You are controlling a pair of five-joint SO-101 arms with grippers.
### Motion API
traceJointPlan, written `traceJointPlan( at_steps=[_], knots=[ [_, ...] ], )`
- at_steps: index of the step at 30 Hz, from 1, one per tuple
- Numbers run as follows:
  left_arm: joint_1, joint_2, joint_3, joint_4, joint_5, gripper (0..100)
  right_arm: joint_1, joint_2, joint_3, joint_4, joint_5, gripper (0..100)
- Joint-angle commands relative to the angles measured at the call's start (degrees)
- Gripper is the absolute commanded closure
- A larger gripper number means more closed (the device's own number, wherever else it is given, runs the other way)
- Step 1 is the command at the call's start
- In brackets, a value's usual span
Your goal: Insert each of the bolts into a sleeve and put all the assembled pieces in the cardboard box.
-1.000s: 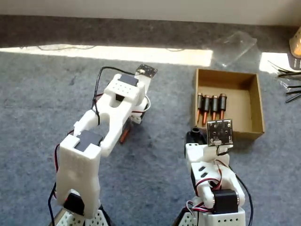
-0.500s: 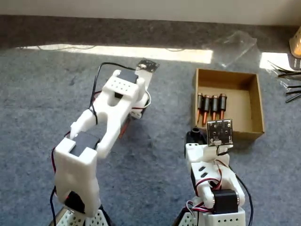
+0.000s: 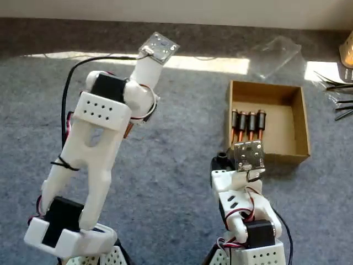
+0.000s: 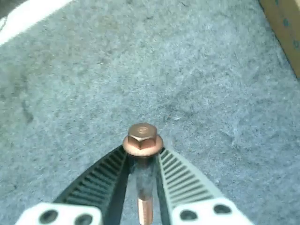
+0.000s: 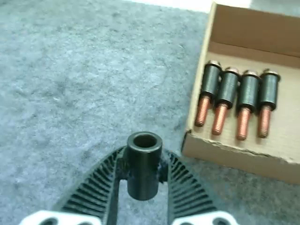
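Just beside the cardboard box [image 3: 266, 86], the right gripper [image 5: 143, 158] clamps a sleeve [image 5: 142, 169]; farther from it, the left gripper [image 4: 143, 153] clamps a bolt [image 4: 143, 138].

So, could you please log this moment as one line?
left end effector: grips bolt; right end effector: grips sleeve; cardboard box: four assembled pieces

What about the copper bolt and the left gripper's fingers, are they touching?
Touching. The left wrist view shows the left gripper with its ribbed fingers pressed on both sides against the shank of the copper bolt, just beneath its hex head.
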Motion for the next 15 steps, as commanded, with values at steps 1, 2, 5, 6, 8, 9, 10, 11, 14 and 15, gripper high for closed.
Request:
traceJointPlan(
  at_steps=[1, 2, 5, 6, 8, 9, 10, 11, 14, 15],
  knots=[
    [-2.95, -8.84, -0.92, 0.26, -0.26, 99, -3.74, -0.66, 0.66, -5.14, -0.09, 99.5],
    [-3.03, -10.33, 0.31, 0.26, -0.26, 99, -4.35, -0.66, 0.92, -5.93, -0.09, 99.5],
    [-3.21, -14.90, 4.62, -0.18, -0.35, 99, -7.08, -0.66, 1.45, -8.75, -0.09, 99.5],
    [-3.21, -16.66, 6.11, -0.18, -0.35, 99, -8.40, -0.66, 1.45, -9.36, -0.09, 99.5],
    [-3.03, -20.26, 8.75, -0.18, -0.35, 99, -11.30, -0.66, 1.45, -9.80, -0.09, 99.5],
    [-2.95, -22.20, 9.71, -0.26, -0.35, 99, -12.88, -0.66, 1.45, -10.51, -0.09, 99.5],
    [-2.86, -24.22, 10.77, -0.79, -0.35, 99, -14.37, -0.66, 1.54, -11.30, -0.09, 99.5],
    [-2.86, -26.15, 11.82, -1.14, -0.35, 99, -15.43, -0.66, 1.98, -12.26, -0.09, 99.5],
    [-3.12, -32.31, 15.87, -3.43, -0.35, 99, -16.40, -0.66, 3.38, -18.24, -0.09, 99.5],
    [-3.12, -34.33, 17.54, -4.40, -0.35, 99, -16.13, -0.66, 3.74, -20.18, -0.26, 99.5]
  ],
)
